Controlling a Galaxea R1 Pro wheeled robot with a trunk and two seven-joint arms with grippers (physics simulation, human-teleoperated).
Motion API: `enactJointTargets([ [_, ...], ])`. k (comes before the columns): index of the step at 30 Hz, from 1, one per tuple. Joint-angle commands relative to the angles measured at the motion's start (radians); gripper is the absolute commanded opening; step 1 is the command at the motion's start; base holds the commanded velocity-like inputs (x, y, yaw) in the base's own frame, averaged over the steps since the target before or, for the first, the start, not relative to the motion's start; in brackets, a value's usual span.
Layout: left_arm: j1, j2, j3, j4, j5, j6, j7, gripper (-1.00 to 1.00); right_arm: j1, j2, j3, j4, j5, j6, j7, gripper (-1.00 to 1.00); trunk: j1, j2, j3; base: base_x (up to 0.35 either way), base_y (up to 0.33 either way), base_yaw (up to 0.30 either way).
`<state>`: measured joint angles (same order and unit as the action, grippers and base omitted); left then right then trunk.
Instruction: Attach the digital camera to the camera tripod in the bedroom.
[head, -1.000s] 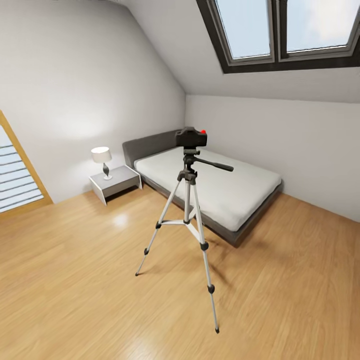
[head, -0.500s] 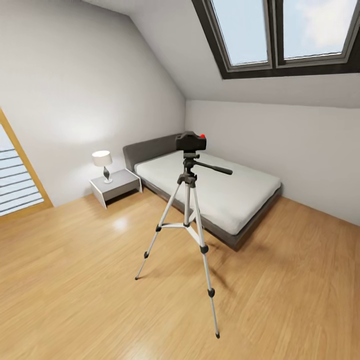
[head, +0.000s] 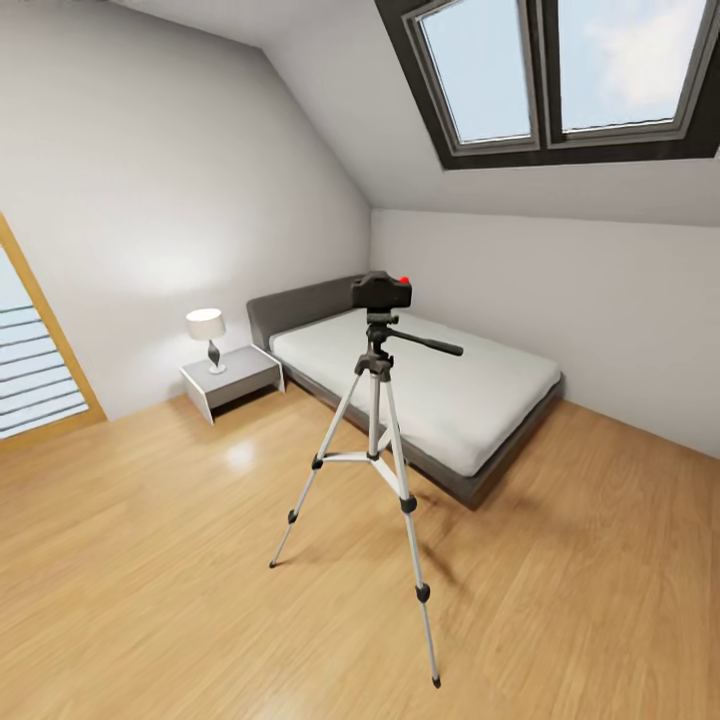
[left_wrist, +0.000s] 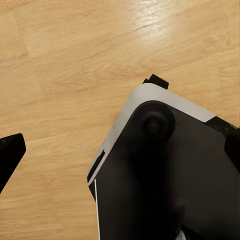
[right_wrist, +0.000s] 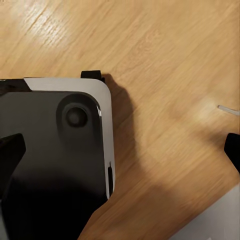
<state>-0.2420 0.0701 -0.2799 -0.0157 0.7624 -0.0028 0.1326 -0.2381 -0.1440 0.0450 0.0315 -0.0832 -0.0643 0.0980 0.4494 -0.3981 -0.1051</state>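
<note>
Digital camera (head: 381, 291), black with a red dot on top, sits on the head of the camera tripod (head: 377, 440), which stands on the light wood floor (head: 150, 560) mid-room. At ten o'clock from the tripod a nightstand (head: 232, 378) carries a white lamp (head: 207, 336); the grey bed (head: 440, 390) lies behind at one o'clock, under the skylight (head: 560, 75). Left tool (left_wrist: 120, 155) and right tool (right_wrist: 120, 150) hang spread wide over the robot's dark base (left_wrist: 165, 175), fingertips at the frame edges, gripping nothing
</note>
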Motion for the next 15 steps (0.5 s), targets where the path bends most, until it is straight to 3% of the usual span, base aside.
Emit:
enactJointTargets([
  [1, 0.000, 0.000, -0.008, -0.001, 0.008, 0.000, 0.004, 1.00, -0.002, 0.000, 0.005, 0.003, -0.009, -0.006, 0.005, 1.00, 0.001, -0.002, 0.000, 0.000, 0.000, 0.000],
  [15, 0.000, 0.000, -0.008, -0.001, 0.008, 0.000, 0.004, 1.00, -0.001, -0.004, 0.004, 0.002, -0.012, -0.017, 0.004, 1.00, 0.001, -0.002, 0.022, 0.000, 0.000, 0.000],
])
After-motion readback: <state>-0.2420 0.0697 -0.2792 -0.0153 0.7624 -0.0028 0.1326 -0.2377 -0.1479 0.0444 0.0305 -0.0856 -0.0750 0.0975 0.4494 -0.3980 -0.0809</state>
